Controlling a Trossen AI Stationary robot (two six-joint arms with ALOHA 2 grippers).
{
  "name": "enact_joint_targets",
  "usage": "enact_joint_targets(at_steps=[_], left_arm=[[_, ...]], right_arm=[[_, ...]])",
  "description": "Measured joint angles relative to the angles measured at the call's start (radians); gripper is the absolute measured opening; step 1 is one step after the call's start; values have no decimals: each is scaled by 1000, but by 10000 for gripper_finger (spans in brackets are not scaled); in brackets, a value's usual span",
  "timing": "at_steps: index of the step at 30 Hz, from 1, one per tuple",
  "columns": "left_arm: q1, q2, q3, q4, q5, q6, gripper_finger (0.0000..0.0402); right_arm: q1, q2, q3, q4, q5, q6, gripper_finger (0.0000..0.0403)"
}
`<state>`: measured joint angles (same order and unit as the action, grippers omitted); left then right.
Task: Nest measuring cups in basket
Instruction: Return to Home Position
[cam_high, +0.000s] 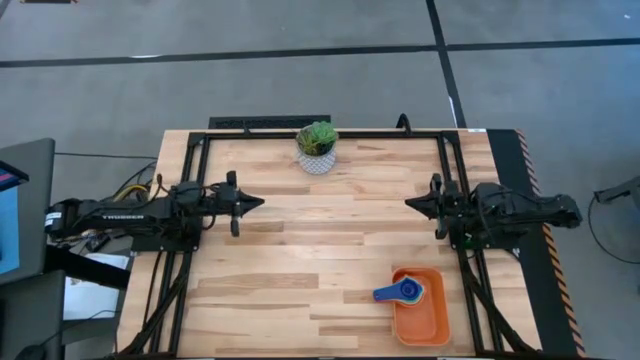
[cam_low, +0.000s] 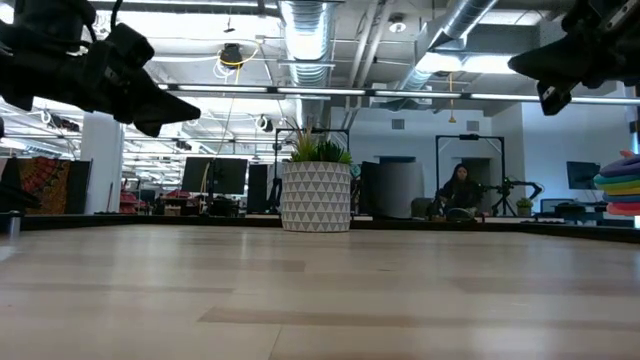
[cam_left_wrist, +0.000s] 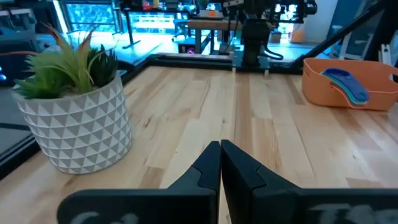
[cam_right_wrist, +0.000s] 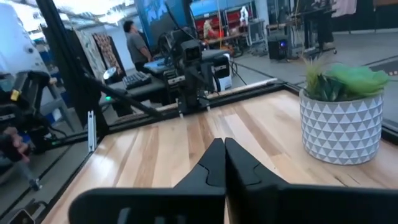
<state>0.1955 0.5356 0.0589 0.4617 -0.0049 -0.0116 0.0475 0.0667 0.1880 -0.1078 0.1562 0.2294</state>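
The orange basket (cam_high: 435, 325) lies flat on the table near its front right corner. Inside it the measuring cups (cam_high: 405, 291) sit nested in one stack, a dark blue handle (cam_high: 383, 294) sticking out over the basket's left wall; the left wrist view shows the stack (cam_left_wrist: 348, 86) in the basket (cam_left_wrist: 379, 84). My left gripper (cam_high: 260, 203) is shut and held level above the table's left side. My right gripper (cam_high: 408, 203) is shut and held level above the right side, facing it. Neither touches anything.
A white patterned pot with a green plant (cam_high: 317, 150) stands at the table's far middle edge. Black frame rails (cam_high: 330, 133) run along the far edge and both sides. Bare wood lies between the two grippers. A person (cam_low: 458, 190) sits in the room beyond.
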Motion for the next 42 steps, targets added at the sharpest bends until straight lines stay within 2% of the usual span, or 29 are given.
enact_joint_targets(at_steps=[4,14,25,31,37,42], left_arm=[[0,-67,0,-59,-1,5,0],[1,-201,0,-208,22,15,0],[0,-209,-48,-188,26,-4,0],[0,-210,-48,-180,15,9,0],[0,-209,-49,-285,24,6,0],[0,-210,-50,-304,54,2,0]], right_arm=[[-12,-67,-34,-3,0,6,5],[-10,-65,-37,-71,-25,-2,4],[-10,-65,-150,123,-27,6,6],[-10,-65,-178,150,-34,5,5],[-10,-65,-178,141,-55,-55,13],[-10,-65,-179,133,-82,-84,10]])
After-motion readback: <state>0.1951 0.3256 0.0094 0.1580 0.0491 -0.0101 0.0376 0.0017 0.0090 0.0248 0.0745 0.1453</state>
